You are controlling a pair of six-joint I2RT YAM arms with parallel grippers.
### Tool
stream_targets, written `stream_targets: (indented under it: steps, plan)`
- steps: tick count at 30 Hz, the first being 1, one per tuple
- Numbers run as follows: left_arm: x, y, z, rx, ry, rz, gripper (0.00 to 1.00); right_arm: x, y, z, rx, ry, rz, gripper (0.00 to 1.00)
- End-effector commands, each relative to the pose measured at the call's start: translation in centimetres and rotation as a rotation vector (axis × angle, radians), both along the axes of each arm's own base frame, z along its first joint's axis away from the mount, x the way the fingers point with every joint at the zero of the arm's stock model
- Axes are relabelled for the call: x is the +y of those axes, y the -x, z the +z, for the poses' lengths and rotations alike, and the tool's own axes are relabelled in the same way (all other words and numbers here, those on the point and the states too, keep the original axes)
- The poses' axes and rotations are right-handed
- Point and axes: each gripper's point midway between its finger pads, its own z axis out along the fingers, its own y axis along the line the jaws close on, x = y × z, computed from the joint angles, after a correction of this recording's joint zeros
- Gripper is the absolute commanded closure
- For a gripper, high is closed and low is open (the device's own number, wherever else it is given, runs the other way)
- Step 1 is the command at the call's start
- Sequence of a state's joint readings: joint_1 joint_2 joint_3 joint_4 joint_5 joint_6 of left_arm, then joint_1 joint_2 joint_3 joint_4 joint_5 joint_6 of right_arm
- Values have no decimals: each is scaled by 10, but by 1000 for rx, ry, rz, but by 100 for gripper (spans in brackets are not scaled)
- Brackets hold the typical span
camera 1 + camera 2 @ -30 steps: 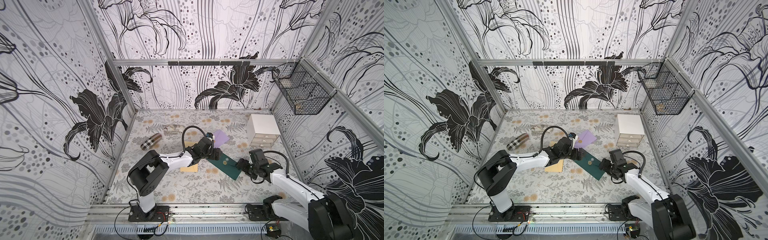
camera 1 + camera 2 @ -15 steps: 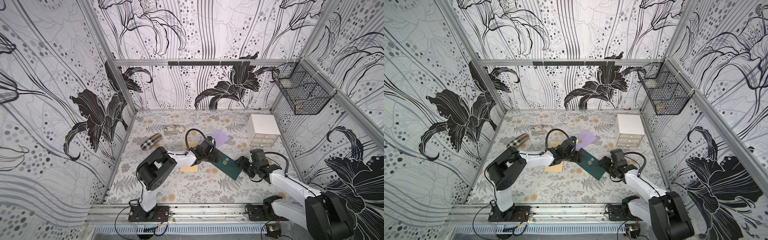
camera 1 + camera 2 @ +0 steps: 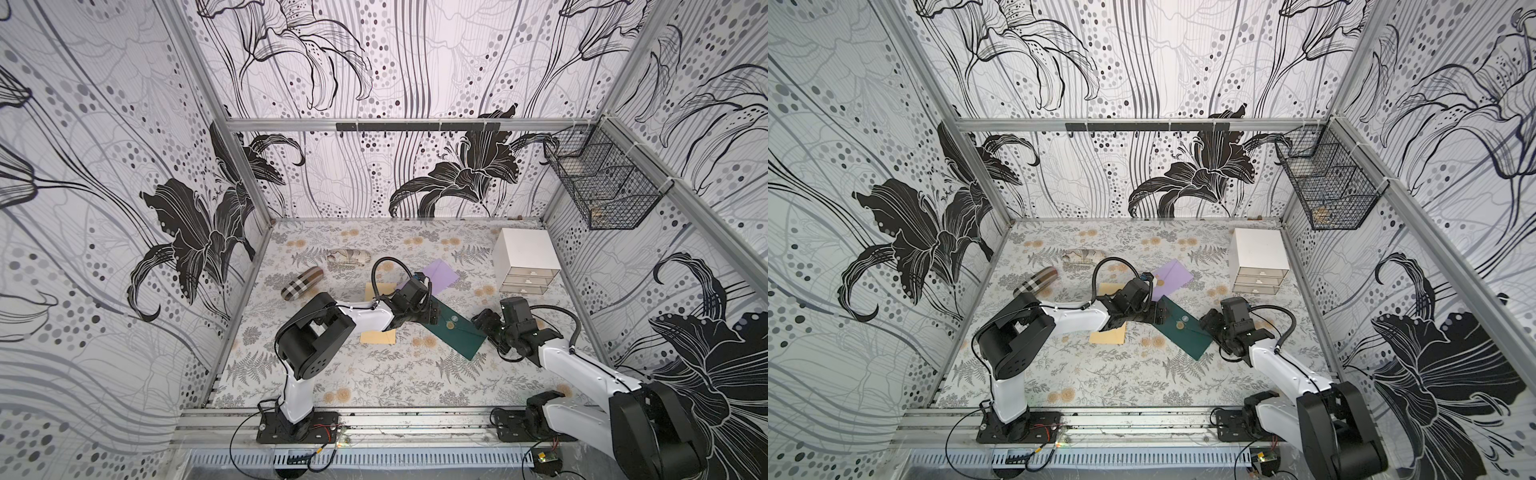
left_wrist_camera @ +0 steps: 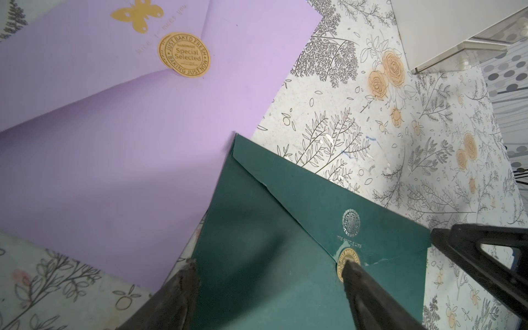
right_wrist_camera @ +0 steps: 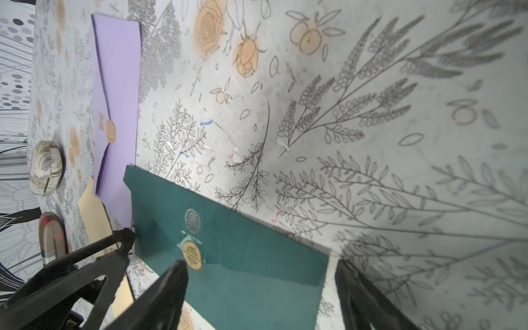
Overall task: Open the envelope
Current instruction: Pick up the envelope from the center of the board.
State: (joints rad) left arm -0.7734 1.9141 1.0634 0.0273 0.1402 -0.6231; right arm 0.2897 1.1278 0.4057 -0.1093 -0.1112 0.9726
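In both top views the left arm (image 3: 361, 318) is covering the middle of the tan envelope (image 3: 379, 336), while the left gripper (image 3: 435, 316) is hiding the far-left end of the green envelope (image 3: 457, 334). In the left wrist view one of its fingertips (image 4: 353, 274) is overlapping the gold sticker (image 4: 350, 255), and the picture's edge is cutting off the white drawer unit (image 4: 457, 28). The wire basket (image 3: 602, 195) is holding something too small to tell.

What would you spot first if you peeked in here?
The dark green envelope with its round gold sticker, lying flat mid-table. The left gripper and right gripper, both open, sit at its two ends. A purple envelope lies at its far corner.
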Motion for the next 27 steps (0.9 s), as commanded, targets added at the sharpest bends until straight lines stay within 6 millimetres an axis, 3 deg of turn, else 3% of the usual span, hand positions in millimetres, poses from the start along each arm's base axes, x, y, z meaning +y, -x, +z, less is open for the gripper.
stream_targets:
  steps: [1, 8, 22, 25, 27]
  plan:
    - [1, 0, -12, 27, -25, 14, 17, -5, 12, -23, 76, 22, -5, 15]
    - [-2, 2, -13, 34, -29, 5, 19, 1, 4, -15, 7, -17, 4, 15]
    - [-8, 5, -20, 50, -45, -7, 19, 13, -8, 35, -267, -68, 105, 15]
    - [-8, 6, -21, 52, -52, -5, 20, 6, -6, 32, -226, -27, 84, 15]
    - [-5, 6, -19, 50, -62, 6, 20, -9, 4, 18, -110, 53, 36, 15]
